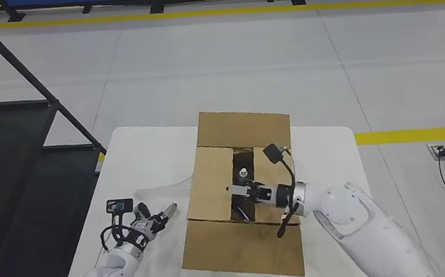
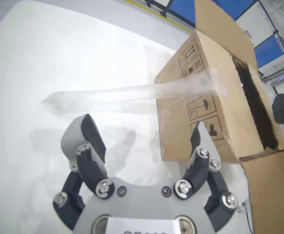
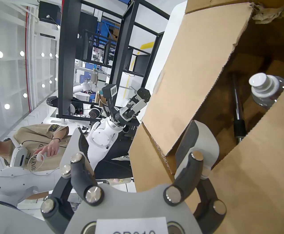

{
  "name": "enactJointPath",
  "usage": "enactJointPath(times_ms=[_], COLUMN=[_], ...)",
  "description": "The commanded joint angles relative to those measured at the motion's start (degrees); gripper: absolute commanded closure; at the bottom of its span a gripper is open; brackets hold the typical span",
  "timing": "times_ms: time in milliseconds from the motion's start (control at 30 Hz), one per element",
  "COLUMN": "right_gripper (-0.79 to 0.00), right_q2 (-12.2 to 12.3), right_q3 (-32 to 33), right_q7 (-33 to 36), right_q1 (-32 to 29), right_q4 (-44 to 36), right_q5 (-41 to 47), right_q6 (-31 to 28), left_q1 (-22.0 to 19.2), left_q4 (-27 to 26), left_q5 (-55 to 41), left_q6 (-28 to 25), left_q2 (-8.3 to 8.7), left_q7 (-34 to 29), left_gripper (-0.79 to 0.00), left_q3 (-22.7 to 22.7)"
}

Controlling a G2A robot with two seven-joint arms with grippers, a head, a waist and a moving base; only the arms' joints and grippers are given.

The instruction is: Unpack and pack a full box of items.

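Note:
A brown cardboard box (image 1: 242, 195) stands mid-table with its flaps spread. Its dark opening holds a clear bottle with a white cap (image 1: 243, 173) (image 3: 264, 85) and a metal rod with a black grip (image 3: 238, 115). My right gripper (image 1: 238, 189) (image 3: 138, 141) is open over that opening, its fingers on either side of a flap's (image 3: 195, 73) corner edge. My left gripper (image 1: 157, 221) (image 2: 144, 133) is open and empty, low over the table on the box's (image 2: 199, 93) left. A strip of clear tape (image 2: 133, 94) stretches from the box wall down to the table.
The white table (image 1: 143, 167) has bare surface left of the box; its front-left edge is close to my left arm. A black metal rack (image 1: 29, 144) stands off the table's left side.

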Motion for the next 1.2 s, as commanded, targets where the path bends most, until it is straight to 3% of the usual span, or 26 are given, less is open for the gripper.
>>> enactJointPath(times_ms=[0,233,400,800,1167], right_gripper=[-0.785,-0.785,-0.785,-0.785,-0.785], right_q2=[-0.35,-2.23,-4.02,-6.79,-8.65], right_q3=[-0.66,-4.34,-7.32,-6.92,-7.47], right_q7=[-1.33,-5.22,-5.70,6.26,4.10], right_q1=[0.22,3.12,6.32,11.08,11.69], right_q4=[0.38,4.95,10.31,19.45,17.13], right_q5=[0.13,-0.33,1.07,18.17,20.95], right_q6=[0.81,4.04,5.07,-1.59,-6.39], left_q1=[-0.60,-0.92,0.77,6.70,10.88], left_q4=[0.60,0.68,-0.91,-8.14,-16.10], left_q5=[0.09,1.16,0.24,0.16,7.05], left_q6=[0.03,-0.44,-1.58,-5.49,-12.21], left_q2=[-0.12,-0.27,-0.14,0.32,1.08], left_q7=[0.09,0.97,2.90,4.48,1.35], left_gripper=[-0.785,-0.785,-0.785,-0.785,-0.785], left_q3=[0.83,1.95,0.35,-2.83,-3.23])
